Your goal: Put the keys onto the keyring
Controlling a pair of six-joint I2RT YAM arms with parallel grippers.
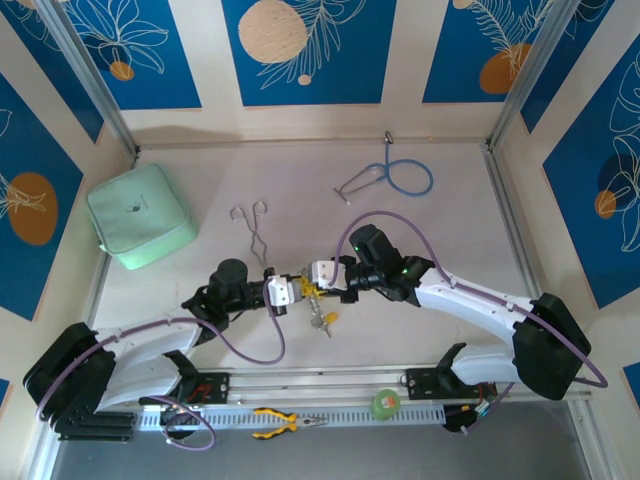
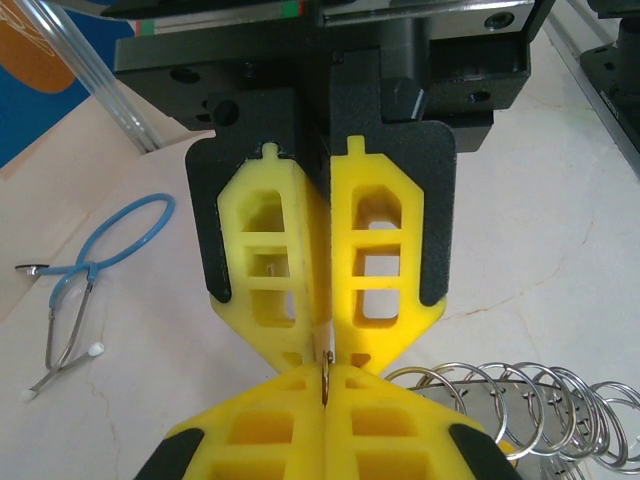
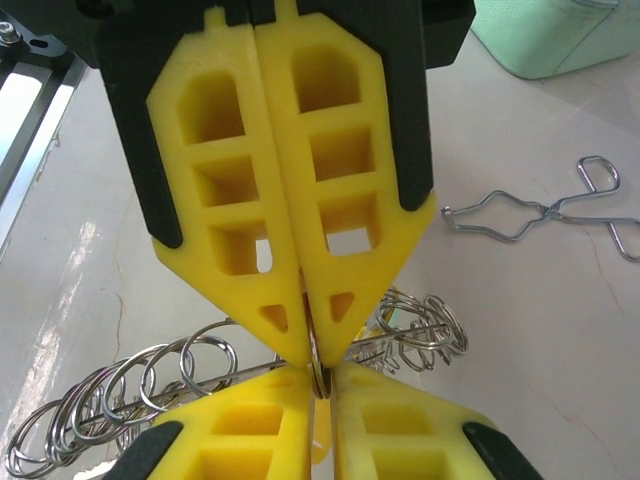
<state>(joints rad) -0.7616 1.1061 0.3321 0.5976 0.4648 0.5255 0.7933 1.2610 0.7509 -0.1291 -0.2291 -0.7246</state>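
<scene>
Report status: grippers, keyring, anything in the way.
Left gripper shut on keyring. Right gripper closing on it too, tips meeting. Keys just near-side. Forceps, stethoscope lie clear.

Robotics lab test booth, pale marble-look surface (image 1: 450,230), cream walls with blue leaf-print panels (image 1: 330,70), aluminium frame rails (image 1: 90,80), two white robot arms (image 1: 470,300) on slotted base rail (image 1: 350,413), purple cables (image 1: 255,355), yellow-handled pliers (image 1: 285,423), green tape roll (image 1: 385,403).

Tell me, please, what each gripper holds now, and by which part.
The left gripper pinches the keyring and the right gripper is closing on it, tip against tip, on a thin metal piece at its rim.
</scene>
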